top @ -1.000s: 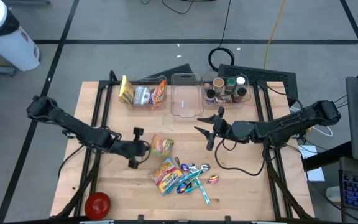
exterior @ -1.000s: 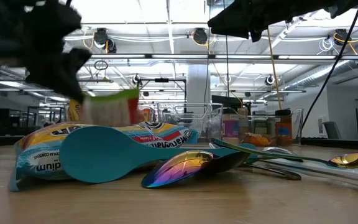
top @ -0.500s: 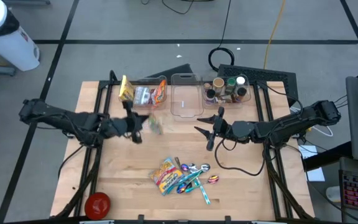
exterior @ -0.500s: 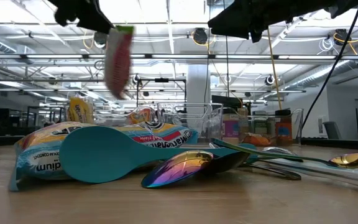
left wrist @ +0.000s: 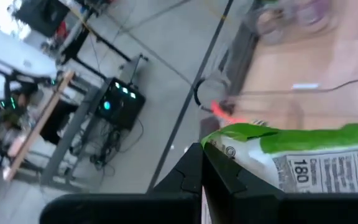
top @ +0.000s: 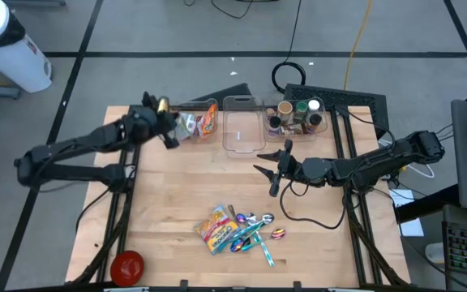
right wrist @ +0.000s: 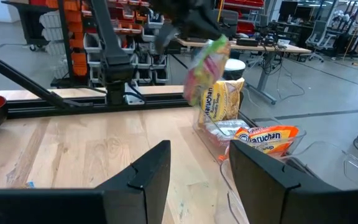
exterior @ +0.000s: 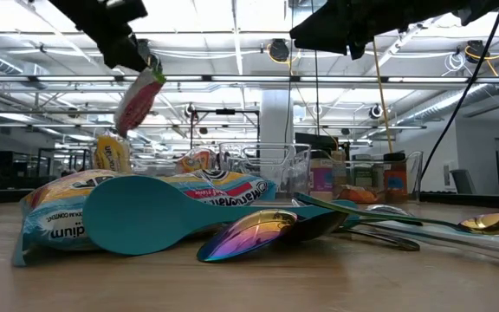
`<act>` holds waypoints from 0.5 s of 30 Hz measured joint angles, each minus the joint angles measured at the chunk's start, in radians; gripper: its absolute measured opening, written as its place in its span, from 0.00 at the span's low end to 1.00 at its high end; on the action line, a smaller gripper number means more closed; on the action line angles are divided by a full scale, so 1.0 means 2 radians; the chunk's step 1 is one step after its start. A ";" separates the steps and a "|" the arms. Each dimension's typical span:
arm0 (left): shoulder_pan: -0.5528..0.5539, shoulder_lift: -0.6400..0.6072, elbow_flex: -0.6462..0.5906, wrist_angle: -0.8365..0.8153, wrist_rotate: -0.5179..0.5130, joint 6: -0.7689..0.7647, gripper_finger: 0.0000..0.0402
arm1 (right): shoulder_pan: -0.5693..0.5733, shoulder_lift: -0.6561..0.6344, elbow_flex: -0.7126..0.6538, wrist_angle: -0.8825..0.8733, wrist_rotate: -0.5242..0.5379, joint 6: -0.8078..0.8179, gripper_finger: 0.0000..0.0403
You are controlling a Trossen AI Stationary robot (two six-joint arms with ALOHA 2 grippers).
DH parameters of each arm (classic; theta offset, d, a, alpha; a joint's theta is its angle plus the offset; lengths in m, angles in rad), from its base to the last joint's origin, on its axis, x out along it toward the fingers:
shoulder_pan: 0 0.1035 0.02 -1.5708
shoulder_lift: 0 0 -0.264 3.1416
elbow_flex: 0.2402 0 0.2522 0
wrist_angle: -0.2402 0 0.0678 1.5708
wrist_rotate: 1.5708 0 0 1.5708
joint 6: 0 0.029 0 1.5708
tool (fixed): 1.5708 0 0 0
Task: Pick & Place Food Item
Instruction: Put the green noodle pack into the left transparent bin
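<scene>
Left hand [top: 171, 134] pinches snack packet [exterior: 139, 100] aloft over left bin [top: 186, 123].

Robotics lab or workshop, open industrial hall. Grey concrete floor [top: 177, 32] with black tape lines, wooden worktable [top: 177, 203] on a black frame, cables trailing off it. Exposed ceiling trusses [exterior: 232, 80] with strip lights; shelves of red parts bins [right wrist: 135, 15], workbenches and monitors behind.
</scene>
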 joint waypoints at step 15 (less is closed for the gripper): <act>0.292 0.116 -0.046 0.190 0.248 0.015 0.01 | 0.000 0.000 0.000 0.000 0.000 -0.002 0.38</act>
